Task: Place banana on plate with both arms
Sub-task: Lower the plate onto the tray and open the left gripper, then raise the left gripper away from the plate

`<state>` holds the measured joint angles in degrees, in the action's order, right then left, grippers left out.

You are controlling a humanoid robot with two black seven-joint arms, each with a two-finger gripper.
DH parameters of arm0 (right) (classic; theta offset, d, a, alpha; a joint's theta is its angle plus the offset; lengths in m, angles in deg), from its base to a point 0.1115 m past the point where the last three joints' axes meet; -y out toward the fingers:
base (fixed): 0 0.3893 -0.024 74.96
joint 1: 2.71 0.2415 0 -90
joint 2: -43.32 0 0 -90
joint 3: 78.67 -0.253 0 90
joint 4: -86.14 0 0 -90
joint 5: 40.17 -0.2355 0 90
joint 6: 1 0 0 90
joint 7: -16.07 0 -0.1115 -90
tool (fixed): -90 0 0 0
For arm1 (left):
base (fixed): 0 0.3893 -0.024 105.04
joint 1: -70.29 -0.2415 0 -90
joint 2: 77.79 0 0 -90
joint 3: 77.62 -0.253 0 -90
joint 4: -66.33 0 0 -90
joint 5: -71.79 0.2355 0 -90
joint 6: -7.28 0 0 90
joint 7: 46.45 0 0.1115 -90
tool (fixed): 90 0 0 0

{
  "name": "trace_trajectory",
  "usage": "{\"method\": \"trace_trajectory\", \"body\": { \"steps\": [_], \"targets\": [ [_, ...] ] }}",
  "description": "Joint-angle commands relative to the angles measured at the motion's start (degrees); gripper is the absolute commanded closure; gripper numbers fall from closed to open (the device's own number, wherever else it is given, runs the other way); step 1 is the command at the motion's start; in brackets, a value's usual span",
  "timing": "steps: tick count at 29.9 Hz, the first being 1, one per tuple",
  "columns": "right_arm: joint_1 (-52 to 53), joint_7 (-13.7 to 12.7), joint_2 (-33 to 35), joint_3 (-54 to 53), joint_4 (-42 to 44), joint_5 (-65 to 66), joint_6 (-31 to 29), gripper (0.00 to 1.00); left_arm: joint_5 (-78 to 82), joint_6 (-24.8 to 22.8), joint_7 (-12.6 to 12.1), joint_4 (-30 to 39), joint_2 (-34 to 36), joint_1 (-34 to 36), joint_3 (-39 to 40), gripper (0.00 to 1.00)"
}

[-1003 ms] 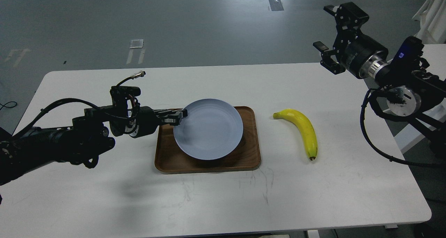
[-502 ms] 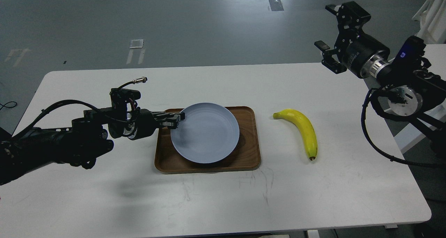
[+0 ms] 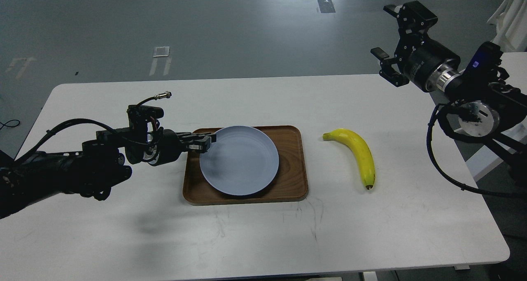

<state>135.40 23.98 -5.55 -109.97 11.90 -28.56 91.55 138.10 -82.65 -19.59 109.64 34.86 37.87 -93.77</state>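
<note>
- While the black left arm reaches in low from the left edge, its two-finger left gripper (image 3: 206, 142) meets the upper-left rim of the round, shallow, pale grey-blue plate (image 3: 239, 161); the fingers appear closed together on that rim, one above and one below
- Plate: lies over the left and middle part of the rectangular brown wooden tray (image 3: 293, 178), overhanging the tray's left inner area; whether it rests flat or is held slightly raised cannot be told
- Tray: sits near the centre of the white rectangular table (image 3: 255, 240), its right strip of wood left bare
- Curved bright yellow banana (image 3: 357, 153): lies flat on the table to the right of the tray, apart from both tray and plate; greenish stem end towards the tray, dark brown tip towards the near edge
- Black right arm: enters from the right edge, with a silver joint ring and looping black cables; its right gripper (image 3: 391, 38) is held high beyond the table's far right corner, well apart from the banana, with fingers spread apart and nothing between them
- Grey floor with pale tape marks lies beyond the table
</note>
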Motion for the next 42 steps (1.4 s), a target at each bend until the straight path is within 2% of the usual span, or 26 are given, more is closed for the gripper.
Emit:
{"method": "trace_trajectory", "body": {
  "steps": [1, 5, 10, 15, 22, 26, 30, 31, 32, 34, 35, 36, 38, 40, 42],
  "targets": [
    [-0.03, 0.00, 0.00, 0.01, -0.03, 0.00, 0.01, 0.00, -0.22, 0.01, 0.21, 0.81, 0.64, 0.16, 0.50, 0.25],
    [-0.03, 0.00, 0.00, 0.01, 0.06, 0.00, 0.01, 0.00, -0.83, 0.01, 0.38, 0.90, 1.69, 0.51, 1.03, 0.13],
    [-0.03, 0.00, 0.00, -0.08, 0.06, 0.00, 0.01, 0.00, -1.01, 0.01, 0.38, 1.43, 3.01, 1.13, 2.26, 0.10],
    [-0.12, 0.00, -0.08, -0.08, 0.06, 0.08, 0.01, 0.00, -3.90, -0.43, 0.82, 6.43, 6.70, 3.14, 9.01, 0.03],
    [-0.03, 0.00, -0.08, -0.08, 0.06, 0.00, 0.01, 0.00, -15.15, -1.13, 1.14, 9.43, 10.05, 3.15, 20.09, 0.02],
    [-0.03, 0.00, -0.08, -0.17, -0.03, 0.00, 0.01, 0.00, -24.72, -5.33, 1.14, 9.25, 10.57, 3.76, 23.44, 0.02],
    [-0.03, 0.00, -0.08, -0.17, -0.03, 0.08, 0.01, 0.00, -36.11, -7.98, 1.14, 8.73, 9.87, 7.71, 26.76, 0.02],
    [-0.03, 0.00, -0.08, -0.25, -0.03, 0.09, 0.01, 0.00, -39.12, -8.07, -1.78, 8.90, 9.70, 7.63, 28.09, 0.02],
    [-0.03, 0.00, -0.08, -0.34, -0.11, 0.00, 0.01, 0.00, -45.25, -8.07, -7.99, 9.16, 9.35, 7.54, 30.71, 0.02],
    [-0.03, 0.00, -0.08, -0.69, -0.29, 0.00, 0.01, 0.00, -51.34, -7.99, -14.52, 9.25, 9.17, 7.19, 32.75, 0.02],
    [-0.03, 0.00, -0.08, -1.04, -0.90, 0.00, 0.01, 0.00, -55.98, -7.81, -19.26, 9.25, 9.08, 6.58, 34.07, 0.02],
    [-0.03, 0.00, 0.00, -1.31, -1.17, 0.00, 0.01, 0.00, -58.29, -7.98, -21.48, 9.25, 9.08, 6.40, 34.77, 0.02],
    [-0.03, 0.00, -0.08, -2.19, -1.43, 0.00, 0.01, 0.00, -64.53, -8.60, -28.85, 9.34, 9.08, 6.05, 38.19, 0.02],
    [-0.12, 0.00, -0.17, -2.19, -1.43, 0.00, 0.01, 0.00, -66.13, -9.12, -30.81, 9.34, 8.99, 5.26, 40.13, 0.02],
    [-0.55, 0.00, -0.52, -2.19, -1.43, 0.00, 0.01, 0.00, -66.67, -11.40, -31.34, 9.78, 7.94, 2.80, 43.65, 0.02]
  ]
}}
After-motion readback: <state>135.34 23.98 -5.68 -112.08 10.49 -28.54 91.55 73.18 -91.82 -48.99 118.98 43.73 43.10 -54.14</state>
